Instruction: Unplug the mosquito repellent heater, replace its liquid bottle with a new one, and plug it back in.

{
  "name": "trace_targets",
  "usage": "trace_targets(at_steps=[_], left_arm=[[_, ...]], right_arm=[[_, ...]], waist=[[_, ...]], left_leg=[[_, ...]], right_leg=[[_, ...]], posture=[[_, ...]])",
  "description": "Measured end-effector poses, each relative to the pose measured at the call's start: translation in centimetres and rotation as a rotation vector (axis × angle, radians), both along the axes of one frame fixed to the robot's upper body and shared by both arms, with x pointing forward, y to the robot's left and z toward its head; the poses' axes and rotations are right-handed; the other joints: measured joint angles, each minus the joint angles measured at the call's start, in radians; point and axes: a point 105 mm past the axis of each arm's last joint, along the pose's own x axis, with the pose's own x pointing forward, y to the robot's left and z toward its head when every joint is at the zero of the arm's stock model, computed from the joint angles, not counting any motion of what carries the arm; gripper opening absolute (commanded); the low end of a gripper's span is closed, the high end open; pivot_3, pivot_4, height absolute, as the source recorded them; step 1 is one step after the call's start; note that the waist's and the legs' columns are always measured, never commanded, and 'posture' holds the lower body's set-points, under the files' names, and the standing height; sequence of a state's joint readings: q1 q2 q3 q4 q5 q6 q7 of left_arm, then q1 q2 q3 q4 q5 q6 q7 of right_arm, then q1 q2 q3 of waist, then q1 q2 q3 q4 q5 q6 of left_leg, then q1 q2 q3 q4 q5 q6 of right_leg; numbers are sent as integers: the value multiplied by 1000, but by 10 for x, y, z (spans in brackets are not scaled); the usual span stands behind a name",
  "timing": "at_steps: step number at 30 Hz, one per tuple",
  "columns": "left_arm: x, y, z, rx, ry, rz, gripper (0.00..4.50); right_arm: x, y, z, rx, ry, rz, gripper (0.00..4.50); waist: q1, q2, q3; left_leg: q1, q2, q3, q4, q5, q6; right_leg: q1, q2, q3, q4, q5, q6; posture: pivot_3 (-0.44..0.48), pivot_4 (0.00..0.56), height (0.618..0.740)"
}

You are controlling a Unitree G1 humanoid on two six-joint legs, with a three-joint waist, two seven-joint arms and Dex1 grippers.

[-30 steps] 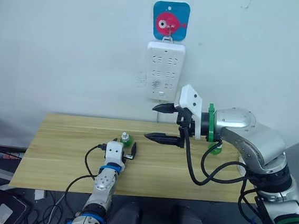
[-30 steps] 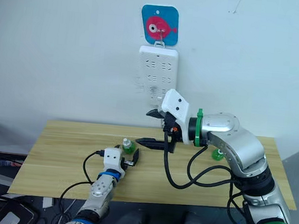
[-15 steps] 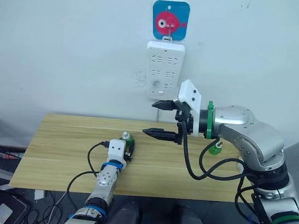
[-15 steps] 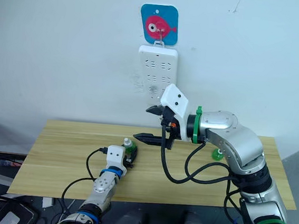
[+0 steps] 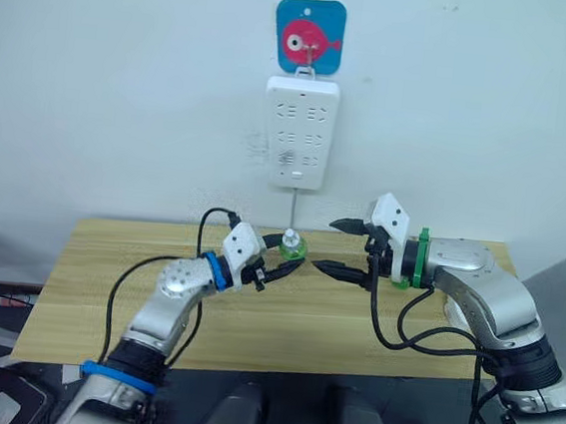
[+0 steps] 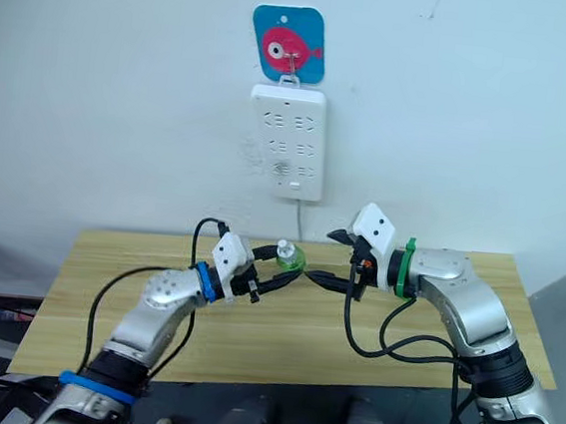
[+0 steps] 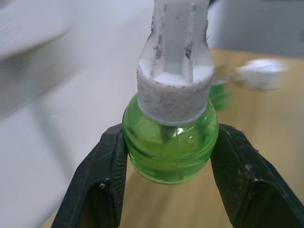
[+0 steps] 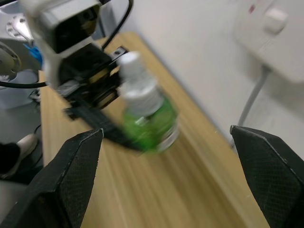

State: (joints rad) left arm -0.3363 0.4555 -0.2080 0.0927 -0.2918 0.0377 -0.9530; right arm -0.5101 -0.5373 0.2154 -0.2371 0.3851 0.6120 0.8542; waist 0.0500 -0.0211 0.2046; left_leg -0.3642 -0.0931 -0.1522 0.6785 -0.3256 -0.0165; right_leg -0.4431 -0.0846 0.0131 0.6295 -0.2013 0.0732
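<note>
1. The two head views look forward and down over the bench (image 5: 104,295) toward the wall, and share one scene: both arms and the power strip (image 5: 299,131).
2. The left wrist view sits very close behind the left tool (image 7: 168,183), facing along it at the green bottle (image 7: 170,145).
3. The right wrist view looks past the right tool (image 8: 166,180) at that same bottle, farther off.

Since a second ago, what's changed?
The left gripper has closed on the green liquid bottle and lifted it off the table, carrying it toward the right gripper. That one has dropped from up by the power strip to the bottle's height, jaws open. The strip and fish hook are unchanged.
</note>
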Motion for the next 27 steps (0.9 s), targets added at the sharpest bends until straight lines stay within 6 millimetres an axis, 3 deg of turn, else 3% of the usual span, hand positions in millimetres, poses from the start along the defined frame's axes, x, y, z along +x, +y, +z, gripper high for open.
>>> trace_targets(at_steps=[10,13,21,27], left_arm=[[0,-5,24,44,75,-191,2190],[0,-7,26,45,84,-210,2190],[1,-7,28,50,87,-226,2190],[0,-9,26,44,101,-229,2190]], right_arm=[[-17,28,13,123,-20,42,4500],[-18,31,13,144,-11,31,3903],[-18,30,10,143,-9,25,1004],[-20,28,8,128,-3,41,994]], waist=[[0,0,0],[-1,0,-1],[-5,0,-1],[-6,0,-1]], left_leg=[[-1,-2,-1,1,0,-1],[-1,-2,0,1,0,-1],[-1,-2,0,1,0,-1],[-1,-2,0,1,0,-1]], right_leg=[[0,-1,-1,-1,0,0],[0,-1,0,-1,0,0],[0,-1,0,0,0,0],[0,-1,0,0,0,0]], posture=[[105,147,740],[99,144,740],[107,147,740],[144,158,740]])
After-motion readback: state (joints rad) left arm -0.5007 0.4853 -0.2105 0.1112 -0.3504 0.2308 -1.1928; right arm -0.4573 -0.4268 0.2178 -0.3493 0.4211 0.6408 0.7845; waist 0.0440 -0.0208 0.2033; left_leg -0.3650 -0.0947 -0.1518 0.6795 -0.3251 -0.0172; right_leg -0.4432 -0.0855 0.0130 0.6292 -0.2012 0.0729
